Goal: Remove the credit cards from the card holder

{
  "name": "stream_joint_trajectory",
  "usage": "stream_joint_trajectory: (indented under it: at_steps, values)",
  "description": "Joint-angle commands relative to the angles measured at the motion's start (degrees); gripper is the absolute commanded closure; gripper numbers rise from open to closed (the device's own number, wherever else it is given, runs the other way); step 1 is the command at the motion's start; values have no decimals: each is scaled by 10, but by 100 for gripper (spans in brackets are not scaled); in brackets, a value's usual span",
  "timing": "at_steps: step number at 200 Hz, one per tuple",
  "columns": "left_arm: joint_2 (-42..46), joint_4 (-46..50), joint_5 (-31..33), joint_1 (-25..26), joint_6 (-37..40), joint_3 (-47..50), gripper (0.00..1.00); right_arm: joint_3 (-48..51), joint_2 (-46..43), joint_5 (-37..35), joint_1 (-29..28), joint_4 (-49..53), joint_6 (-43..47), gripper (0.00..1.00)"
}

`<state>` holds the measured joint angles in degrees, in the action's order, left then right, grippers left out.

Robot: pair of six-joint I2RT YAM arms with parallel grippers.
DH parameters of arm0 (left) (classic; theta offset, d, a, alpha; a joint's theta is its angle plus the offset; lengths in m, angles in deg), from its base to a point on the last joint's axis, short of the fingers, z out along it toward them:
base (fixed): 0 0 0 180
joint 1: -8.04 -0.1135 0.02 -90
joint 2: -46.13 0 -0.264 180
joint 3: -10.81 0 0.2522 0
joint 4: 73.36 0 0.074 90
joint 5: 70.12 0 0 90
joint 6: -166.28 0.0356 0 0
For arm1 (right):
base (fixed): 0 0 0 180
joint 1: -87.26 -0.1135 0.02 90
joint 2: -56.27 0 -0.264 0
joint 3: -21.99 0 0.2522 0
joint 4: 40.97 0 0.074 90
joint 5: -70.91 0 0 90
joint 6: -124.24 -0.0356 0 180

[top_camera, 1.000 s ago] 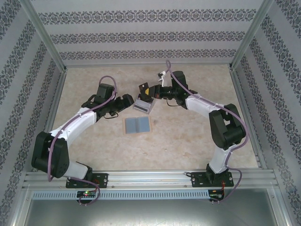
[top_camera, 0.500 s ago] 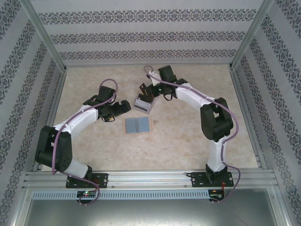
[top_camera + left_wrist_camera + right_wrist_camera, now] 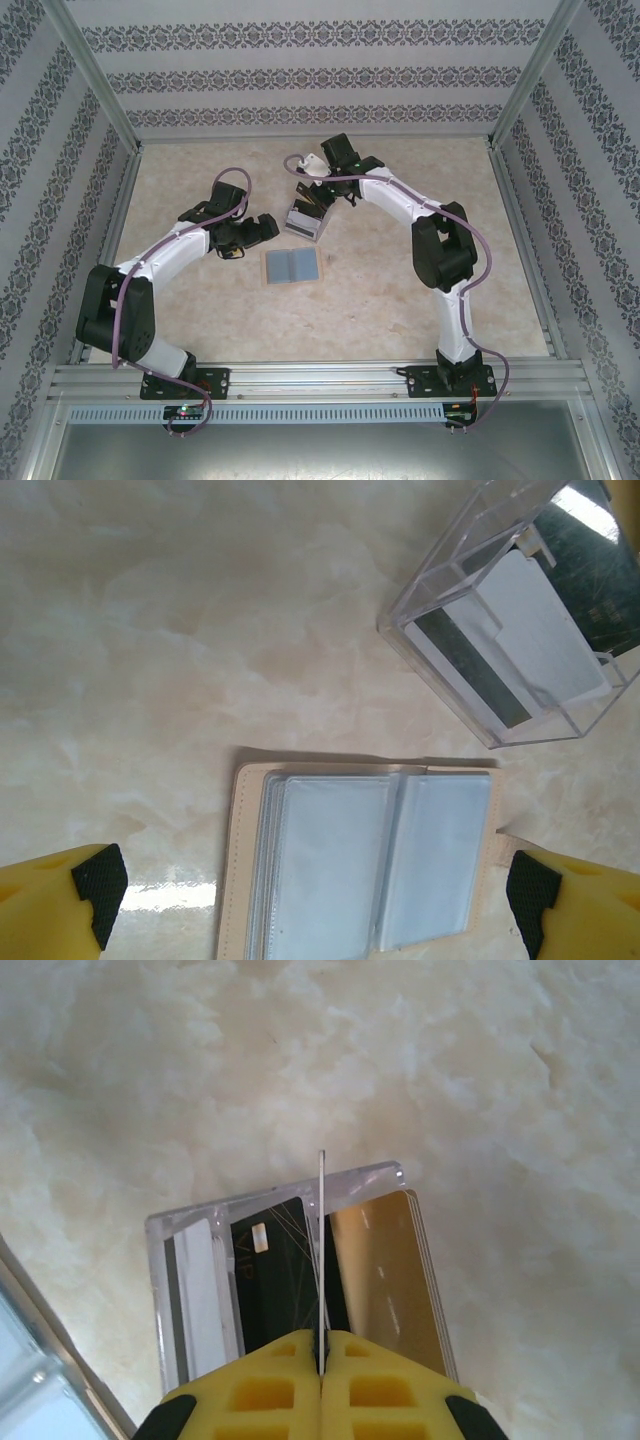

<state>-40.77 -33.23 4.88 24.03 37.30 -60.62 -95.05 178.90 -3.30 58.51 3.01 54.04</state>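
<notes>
Right wrist view: the right gripper (image 3: 321,1345) is clamped on one of the credit cards (image 3: 321,1250), seen edge-on over the clear card holder (image 3: 185,1250). It lines up between a black card (image 3: 275,1280) and a gold card (image 3: 380,1270) inside; whether its lower edge has cleared the holder is unclear. The left gripper (image 3: 315,885) hangs wide open above an open sleeve wallet (image 3: 360,870), near the holder on the counter (image 3: 480,1080). The pinch is narrow, so the card could twist or slip. Nothing steadies the light holder, so it might lift or tip. The black card seems to read "VIP"; nothing else is legible.
</notes>
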Motion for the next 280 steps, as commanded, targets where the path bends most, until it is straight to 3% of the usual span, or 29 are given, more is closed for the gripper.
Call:
stream_joint_trajectory:
  at_steps: [1,51,74,92,107,122,167,192,233,280]
  values:
    - [-6,17,-8,-8,5,-21,1,-19,15,-8,-4,41,48,100]
    - [-11,18,-14,-8,4,-21,1,-15,20,-9,-5,55,75,100]
    - [-14,17,-17,-9,4,-21,1,-23,27,-9,-6,61,78,95]
    - [-15,18,-17,-8,3,-20,1,-35,32,-15,-10,70,75,87]
    - [-14,18,-15,-9,1,-18,1,-46,32,-21,-12,72,56,71]
    - [-13,16,-16,-11,-2,-16,1,-47,26,-24,-14,68,34,66]
    - [-7,15,-16,-20,-9,-7,1,-16,-34,-43,-17,49,-62,56]
    - [6,12,-13,-35,-18,11,1,26,-88,-69,-32,51,-162,49]
    - [33,14,-10,-66,-16,34,1,136,-171,-100,-96,42,-321,37]
    - [50,3,-39,-95,-25,58,1,208,-174,-117,-178,6,-439,32]
